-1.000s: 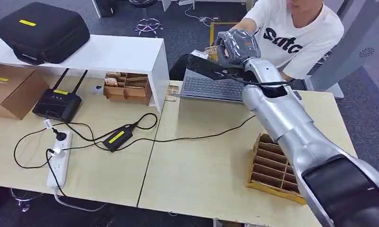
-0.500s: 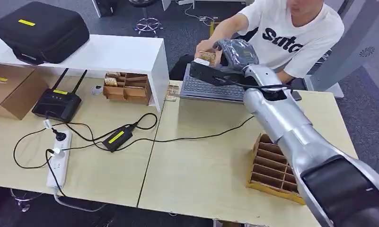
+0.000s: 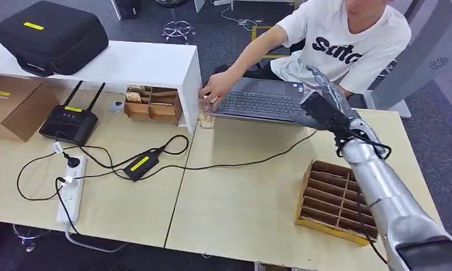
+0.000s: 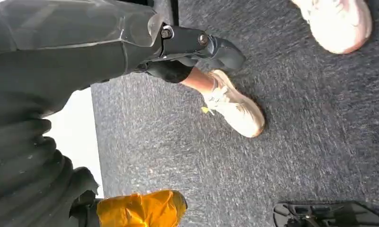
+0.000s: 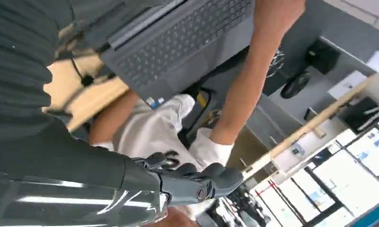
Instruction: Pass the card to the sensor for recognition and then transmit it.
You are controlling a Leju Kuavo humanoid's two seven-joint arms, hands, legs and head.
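Fingers of your right hand [image 3: 325,93] were spread and empty over the laptop [image 3: 261,103], with the person's hand [image 3: 216,88] well apart toward the shelf [image 3: 122,63].

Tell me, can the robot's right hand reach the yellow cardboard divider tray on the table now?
Probably yes: the right hand, empty with fingers apart, hangs above the table, and nothing lies between it and the yellow cardboard divider tray.

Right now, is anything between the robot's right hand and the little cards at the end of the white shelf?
Yes. The laptop lies on the table between the right hand and the cards. The person's hand is also reaching in close by the cards.
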